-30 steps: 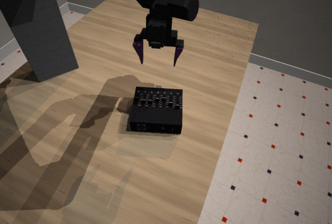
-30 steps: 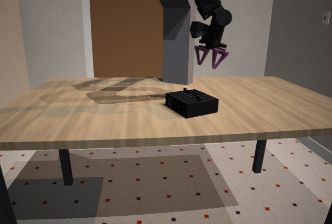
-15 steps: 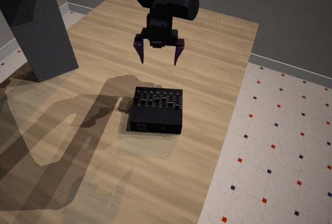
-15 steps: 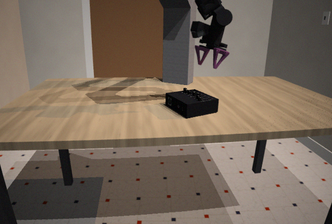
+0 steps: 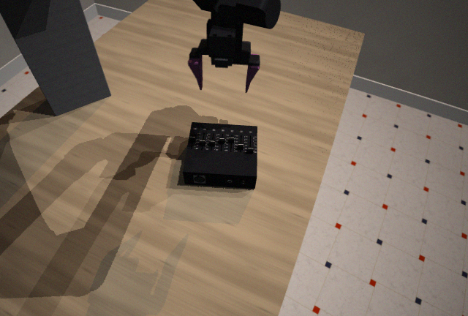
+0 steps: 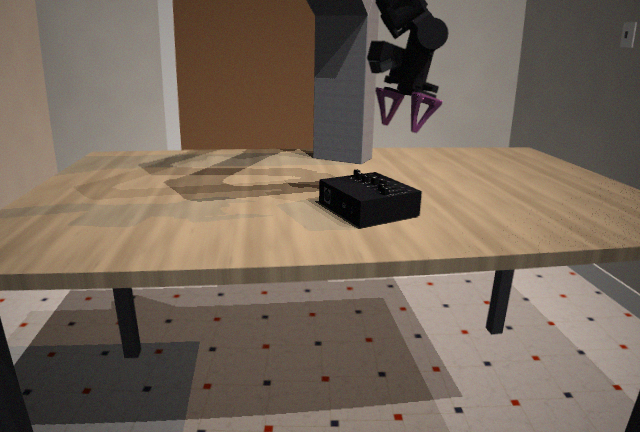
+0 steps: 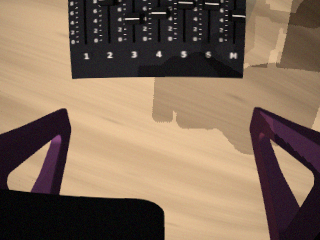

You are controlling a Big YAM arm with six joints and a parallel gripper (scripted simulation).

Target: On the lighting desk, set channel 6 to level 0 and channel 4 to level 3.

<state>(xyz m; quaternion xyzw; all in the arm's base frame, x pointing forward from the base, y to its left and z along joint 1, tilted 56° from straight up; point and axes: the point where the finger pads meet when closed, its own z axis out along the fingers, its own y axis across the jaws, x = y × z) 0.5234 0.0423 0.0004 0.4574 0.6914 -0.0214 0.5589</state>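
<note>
The black lighting desk (image 5: pixel 221 163) (image 6: pixel 390 211) (image 7: pixel 107 69) stands flat on the table. In the wrist view its labels run 1 to 6, then M, and the upper part of the scales is cut off. The channel 6 fader cap (image 7: pixel 212 4) (image 5: pixel 202 143) stands at about level 7. The channel 4 fader cap (image 7: pixel 159 13) (image 5: pixel 221 140) stands at about level 5. My gripper (image 5: pixel 224 91) (image 6: pixel 400 127) (image 7: pixel 160 118) is wide open and empty. It hangs above the table, beyond the desk's numbered edge, touching nothing.
The caps of channel 3 (image 7: pixel 132 19), channel 5 (image 7: pixel 185 3) and M (image 7: pixel 238 16) flank those two faders closely. The grey arm pedestal (image 5: pixel 81 63) (image 6: pixel 341 112) stands on the wooden table (image 5: pixel 287 176) (image 6: pixel 206 246). The arm's shadow falls across the table and part of the desk.
</note>
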